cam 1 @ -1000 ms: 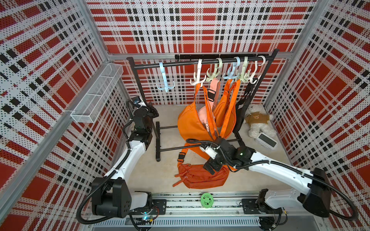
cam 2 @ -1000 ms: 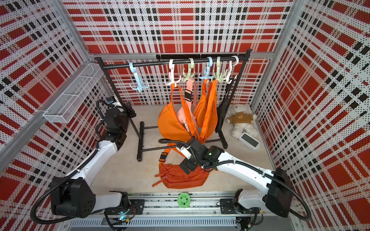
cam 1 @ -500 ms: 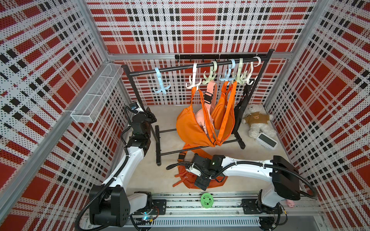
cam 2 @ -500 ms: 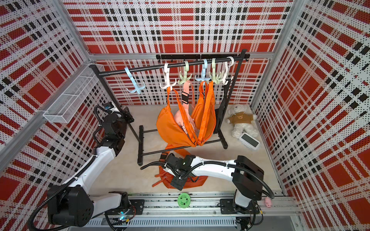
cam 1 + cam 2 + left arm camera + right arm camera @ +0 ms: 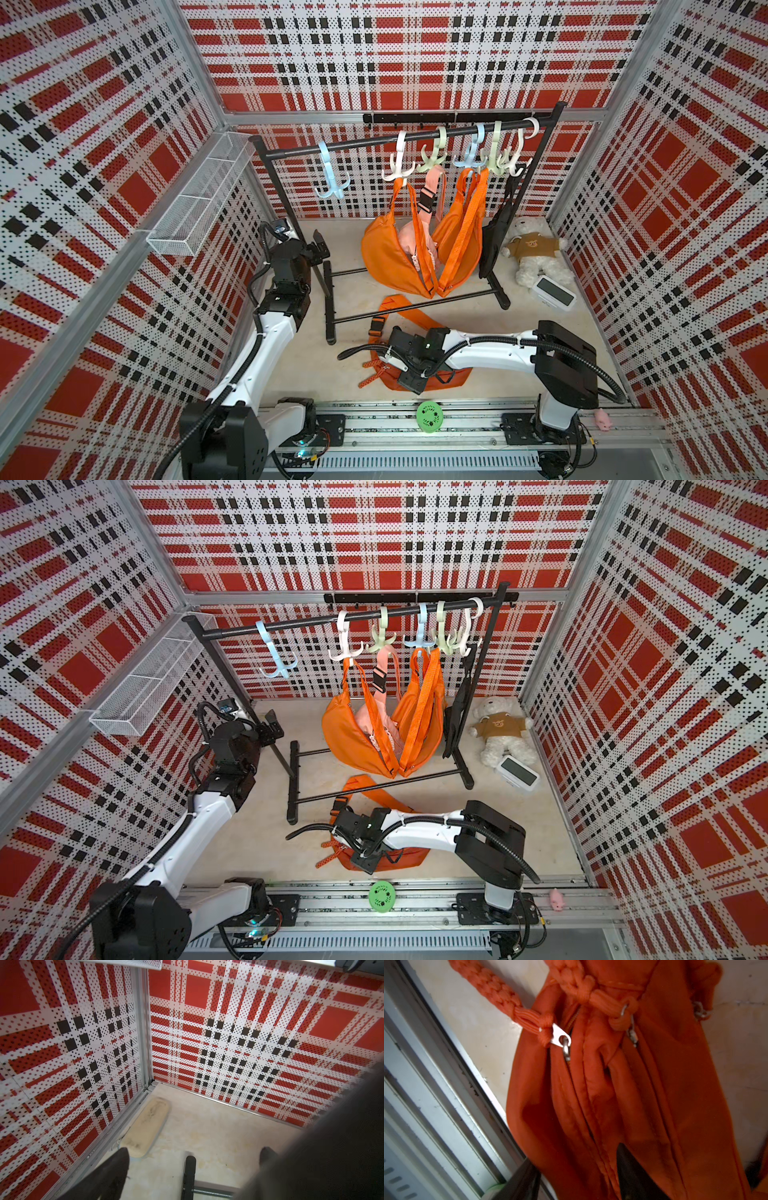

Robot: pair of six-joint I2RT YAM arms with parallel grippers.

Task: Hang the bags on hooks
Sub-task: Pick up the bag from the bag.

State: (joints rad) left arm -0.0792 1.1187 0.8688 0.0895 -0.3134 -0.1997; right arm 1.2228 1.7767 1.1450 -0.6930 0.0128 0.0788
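Note:
An orange bag (image 5: 453, 380) (image 5: 411, 860) lies on the floor near the front rail, its strap (image 5: 411, 311) trailing toward the rack. My right gripper (image 5: 409, 380) (image 5: 577, 1157) is down on it, fingers closing on a fold of its fabric (image 5: 633, 1095). A black rack (image 5: 361, 143) carries several plastic hooks; the pale blue hook (image 5: 332, 183) (image 5: 276, 663) at its left hangs bare. My left gripper (image 5: 318, 249) (image 5: 195, 1155) stands open beside the rack's left post, holding nothing.
Two orange bags (image 5: 390, 257), a pink one (image 5: 411, 245) and a black one (image 5: 492, 237) hang on the rack. A teddy bear (image 5: 534, 253) and a white clock (image 5: 555, 293) lie at the back right. A wire basket (image 5: 199, 195) is on the left wall. A green disc (image 5: 430, 415) sits on the front rail.
My right arm has swung toward the front and come down on the floor bag, its jaws closing on the fabric. My left jaws have opened off the rack's post.

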